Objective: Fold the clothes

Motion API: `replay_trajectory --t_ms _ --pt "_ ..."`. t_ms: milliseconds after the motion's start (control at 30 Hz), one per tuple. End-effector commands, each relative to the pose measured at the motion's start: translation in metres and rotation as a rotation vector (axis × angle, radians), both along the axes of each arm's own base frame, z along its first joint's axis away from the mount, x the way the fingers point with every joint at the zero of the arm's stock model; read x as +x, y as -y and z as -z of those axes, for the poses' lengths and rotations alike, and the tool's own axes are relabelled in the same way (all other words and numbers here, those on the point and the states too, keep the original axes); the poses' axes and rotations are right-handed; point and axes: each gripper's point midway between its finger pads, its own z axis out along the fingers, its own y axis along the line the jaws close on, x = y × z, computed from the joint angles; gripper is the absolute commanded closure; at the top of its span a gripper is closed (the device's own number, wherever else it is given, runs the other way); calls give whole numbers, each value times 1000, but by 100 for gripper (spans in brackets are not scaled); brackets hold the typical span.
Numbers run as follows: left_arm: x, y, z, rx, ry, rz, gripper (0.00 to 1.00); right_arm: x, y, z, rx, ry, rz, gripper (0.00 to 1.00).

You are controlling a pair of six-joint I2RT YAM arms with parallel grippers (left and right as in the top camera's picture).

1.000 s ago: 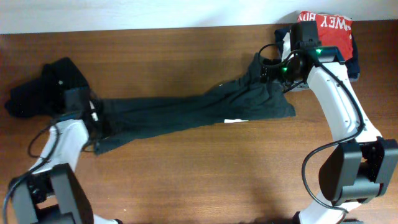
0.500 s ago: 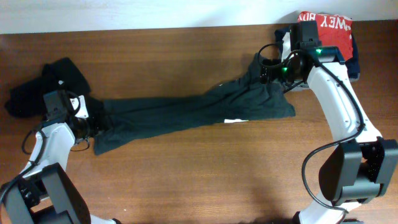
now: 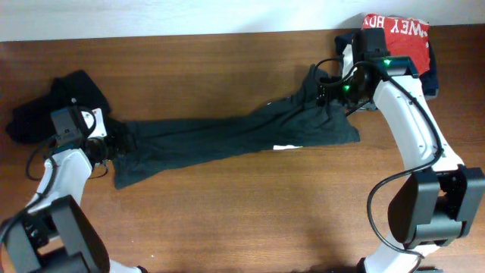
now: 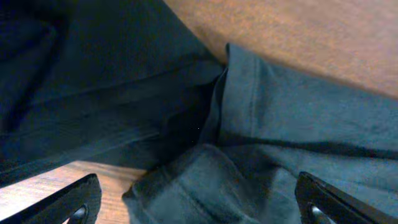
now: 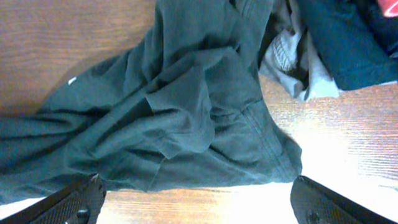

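Hover over either end of the dark green shirt (image 3: 227, 140) stretched along the surface (image 3: 227, 68). Grasp nothing, with left jaws and right jaws released.

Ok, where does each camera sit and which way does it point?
Overhead: fixed above the table, facing down at the dark green shirt, black heap and red-topped pile; left arm and right arm show.
Left wrist: on the left arm, close over the shirt's hem; left pincer tips at bottom corners, open.
Right wrist: on the right arm, over the shirt's bunched end; right pincer open.
Shared: all three see that shirt.
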Motion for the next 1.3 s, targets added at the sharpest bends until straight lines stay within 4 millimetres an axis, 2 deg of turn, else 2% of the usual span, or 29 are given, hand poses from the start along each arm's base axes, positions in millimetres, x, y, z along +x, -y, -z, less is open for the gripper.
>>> replay_trajectory --t_ms 0,133,267,300,400,600,667,767,933,1100,1200,1267 --pt "2 3 20 -27 -36 27 2 -2 -2 5 7 -18 -4 1" --pt "3 12 31 -79 -43 56 3 -2 -2 5 7 -17 -4 0" --pt "3 14 35 -93 -49 60 11 -2 -2 5 7 -17 -4 1" --pt "3 15 35 -95 -50 60 19 -2 -2 5 7 -17 -4 1" --pt "3 18 35 -113 -45 68 35 -1 -2 5 7 -14 -4 1" --pt "2 21 34 -132 -44 75 89 -1 -2 5 7 -14 -4 1" --pt "4 18 32 -130 -40 69 99 -1 -2 5 8 -14 -4 1" --pt "4 8 21 -136 -49 43 100 -1 -2 5 7 -15 -4 1" --pt "6 -25 -14 -126 -44 -6 99 -3 -2 6 7 -22 -4 1" --pt "9 -50 -37 -105 -19 -36 99 -3 -2 6 7 -22 -5 1" --pt "12 -55 -43 -101 -8 -43 99 -3 -2 6 7 -22 -5 1" --pt "16 -49 -47 -114 12 -11 99 -3 -2 6 7 -21 -5 1"
